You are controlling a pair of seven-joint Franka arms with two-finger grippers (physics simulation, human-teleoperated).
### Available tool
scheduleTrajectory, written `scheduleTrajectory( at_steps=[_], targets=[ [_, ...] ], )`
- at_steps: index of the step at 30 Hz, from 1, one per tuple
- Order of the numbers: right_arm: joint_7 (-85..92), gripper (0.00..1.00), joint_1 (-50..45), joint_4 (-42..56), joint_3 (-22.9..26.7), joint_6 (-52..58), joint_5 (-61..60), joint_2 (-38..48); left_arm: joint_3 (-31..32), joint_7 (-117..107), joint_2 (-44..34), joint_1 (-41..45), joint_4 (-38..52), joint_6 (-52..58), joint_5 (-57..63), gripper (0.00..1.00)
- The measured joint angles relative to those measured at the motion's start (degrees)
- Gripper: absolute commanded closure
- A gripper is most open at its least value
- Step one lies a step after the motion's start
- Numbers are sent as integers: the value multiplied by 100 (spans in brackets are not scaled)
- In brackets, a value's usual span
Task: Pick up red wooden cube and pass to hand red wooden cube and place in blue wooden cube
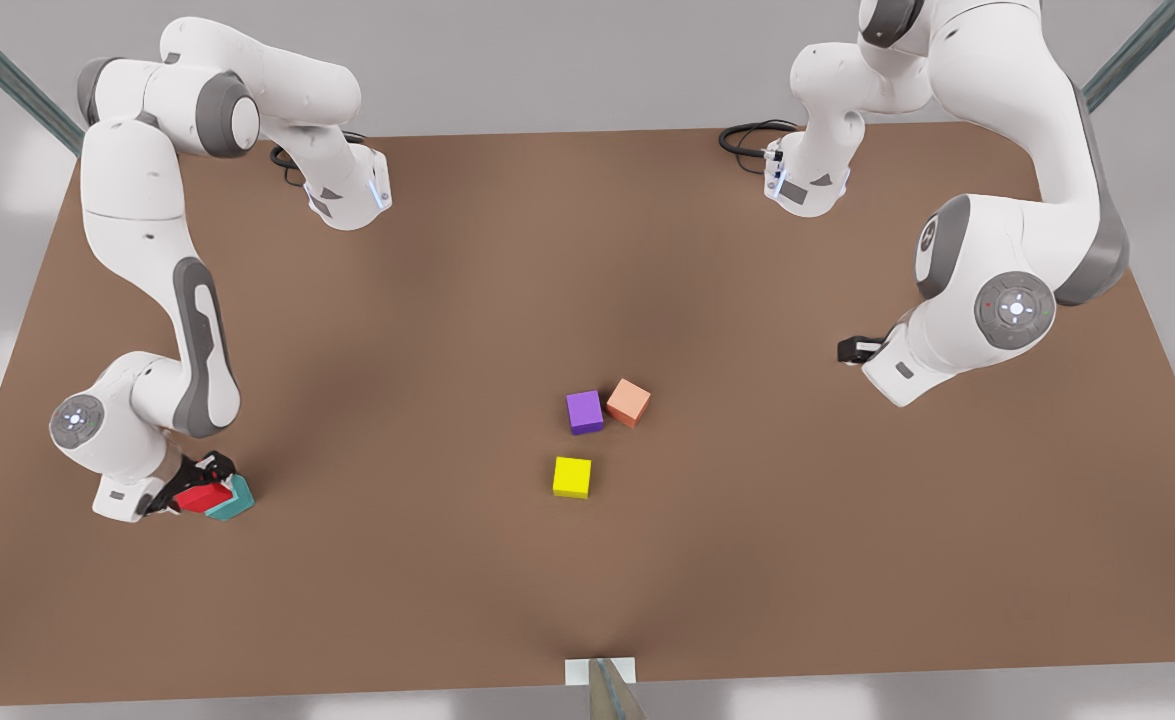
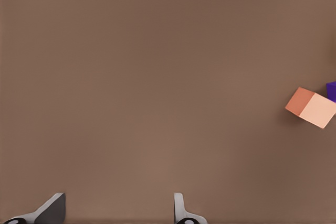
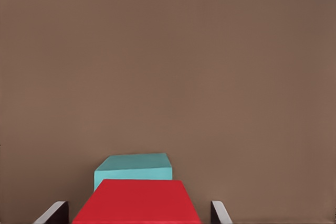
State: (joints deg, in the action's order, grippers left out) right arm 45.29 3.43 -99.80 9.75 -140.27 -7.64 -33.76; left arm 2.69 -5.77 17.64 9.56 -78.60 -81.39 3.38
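At the front view's left, the right gripper [image 1: 202, 490] has released the red wooden cube [image 1: 199, 497] on the blue wooden cube [image 1: 232, 500], so backing away seems next, while the left gripper [image 2: 118, 211], fingers apart, waits at the right.

Brown table [image 1: 587, 250], pale grey surroundings

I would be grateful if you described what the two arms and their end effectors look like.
Both the right arm and the left arm have glossy white shells with grey joint bands and round grey caps with small markings. Black cables coil at the bases, which have blue strips. The right end effector is a black open frame; the left end effector is a compact black block.
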Motion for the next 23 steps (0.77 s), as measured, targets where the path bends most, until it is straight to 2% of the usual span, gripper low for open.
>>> scheduleTrajectory(
  at_steps=[5, 9, 14, 16, 20, 23],
  targets=[
    [-148, 0, 7, 34, 2, 260, 2, 377, 3, -63, 0, 2, 0, 3, 9, 0],
    [-344, 0, -24, 154, 39, 1162, 40, 1236, 3, -102, -1, 2, 5, 5, 12, 0],
    [-1253, 0, -262, 2444, 2, 3756, 732, 1357, 3, -139, 0, 1, 0, 11, -1, 0],
    [-1604, 0, -355, 2983, 12, 4629, 982, 1423, 3, -149, 0, 2, 0, 17, -9, 0],
    [-2242, 0, -316, 2476, -149, 5705, 1163, 2328, 3, -165, -7, 1, 8, 100, -62, 0],
    [-2664, 0, -295, 2193, -199, 6057, 1187, 2515, 19, -174, -14, 11, 17, 177, -134, 0]
  ],
)
